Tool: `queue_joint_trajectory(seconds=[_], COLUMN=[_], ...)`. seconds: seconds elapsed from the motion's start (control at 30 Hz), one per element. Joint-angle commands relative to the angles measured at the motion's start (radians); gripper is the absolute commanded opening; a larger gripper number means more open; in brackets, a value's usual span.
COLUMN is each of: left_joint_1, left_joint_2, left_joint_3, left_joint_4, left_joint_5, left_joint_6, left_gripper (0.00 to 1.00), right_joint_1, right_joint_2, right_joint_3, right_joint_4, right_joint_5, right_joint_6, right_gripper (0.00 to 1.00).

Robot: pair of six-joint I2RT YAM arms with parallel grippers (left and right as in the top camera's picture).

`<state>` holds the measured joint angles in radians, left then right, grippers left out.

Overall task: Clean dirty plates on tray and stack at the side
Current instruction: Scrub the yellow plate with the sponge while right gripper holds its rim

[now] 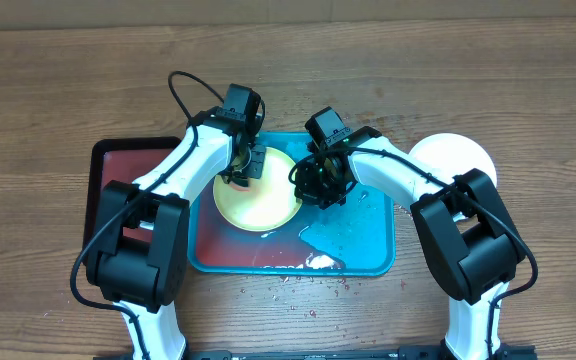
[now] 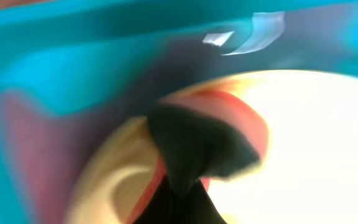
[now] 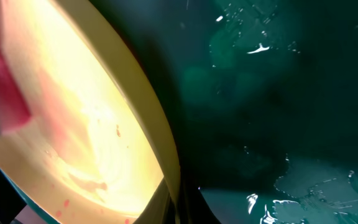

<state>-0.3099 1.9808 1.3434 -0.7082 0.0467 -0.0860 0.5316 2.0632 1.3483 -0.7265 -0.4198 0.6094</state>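
Tray edges: the turquoise tray (image 1: 368,255) lies mid-table with its raised rim all round; a black-rimmed dark red tray (image 1: 108,165) sits just beside its left edge, the join hidden by the left arm.
Room to move: the right half of the tray shows bare wet floor with a white foam patch at the near rim; the wooden table (image 1: 68,80) stretches wide beyond the far edge.
Plate on tray: the yellow-green plate (image 1: 263,200) sits in the tray's left half, between the two claws.
Side plate: a white plate (image 1: 453,155) rests on the table off the tray's far right corner, partly under the right arm.
Left gripper (image 1: 240,175): jaws closed on a red-pink pad (image 2: 235,109) lying against the plate's far left rim; too blurred to name the pad more closely.
Right gripper (image 1: 320,188): jaws closed, pinching the plate's right rim.
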Motion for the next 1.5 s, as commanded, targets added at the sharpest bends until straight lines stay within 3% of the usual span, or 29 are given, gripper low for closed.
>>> queue_joint_trajectory(seconds=[0.0,0.17,0.33,0.4,0.5,0.6,0.67,0.77,0.9,1.03,1.27,1.37,1.47], left_joint_1=[-0.010,-0.031,-0.033,-0.027,-0.015,0.005,0.016,0.027,0.028,0.027,0.011,-0.005,-0.019], left_joint_2=[0.018,0.018,0.018,0.018,0.018,0.018,0.018,0.018,0.018,0.018,0.024,0.026,0.027], left_joint_3=[0.020,0.020,0.020,0.020,0.020,0.020,0.020,0.020,0.020,0.020,0.020,0.019,0.019], left_joint_4=[0.011,-0.086,-0.299,-0.357,-0.359,-0.307,-0.284,-0.212,-0.076,0.040,0.069,-0.009,-0.104], left_joint_5=[0.403,0.426,0.422,0.369,0.188,-0.213,-0.382,-0.475,-0.475,-0.307,0.381,0.512,0.517], left_joint_6=[0.215,0.321,0.493,0.510,0.382,0.036,-0.100,-0.177,-0.208,-0.193,0.125,0.190,0.245], left_gripper=[0.04,0.04,0.04,0.04,0.04,0.04,0.04,0.04,0.04,0.04,0.04,0.04,0.04], right_joint_1=[0.004,0.004,0.004,0.004,0.004,0.004,0.006,0.008,0.008,0.008,0.008,0.008,0.008], right_joint_2=[0.028,0.028,0.028,0.028,0.028,0.028,0.028,0.028,0.028,0.028,0.028,0.028,0.028], right_joint_3=[-0.008,-0.008,-0.008,-0.008,-0.008,-0.008,-0.008,-0.008,-0.008,-0.008,-0.008,-0.008,-0.008], right_joint_4=[-0.005,-0.004,-0.004,-0.003,-0.004,-0.004,-0.004,-0.004,-0.004,-0.004,-0.002,-0.002,-0.002], right_joint_5=[0.018,0.018,0.018,0.018,0.018,0.018,0.018,0.018,0.018,0.018,0.018,0.018,0.018], right_joint_6=[-0.016,-0.017,-0.024,-0.024,-0.024,-0.031,-0.032,-0.035,-0.035,-0.035,-0.038,-0.038,-0.038], right_gripper=[0.04,0.04,0.04,0.04,0.04,0.04,0.04,0.04,0.04,0.04,0.04,0.04,0.04])
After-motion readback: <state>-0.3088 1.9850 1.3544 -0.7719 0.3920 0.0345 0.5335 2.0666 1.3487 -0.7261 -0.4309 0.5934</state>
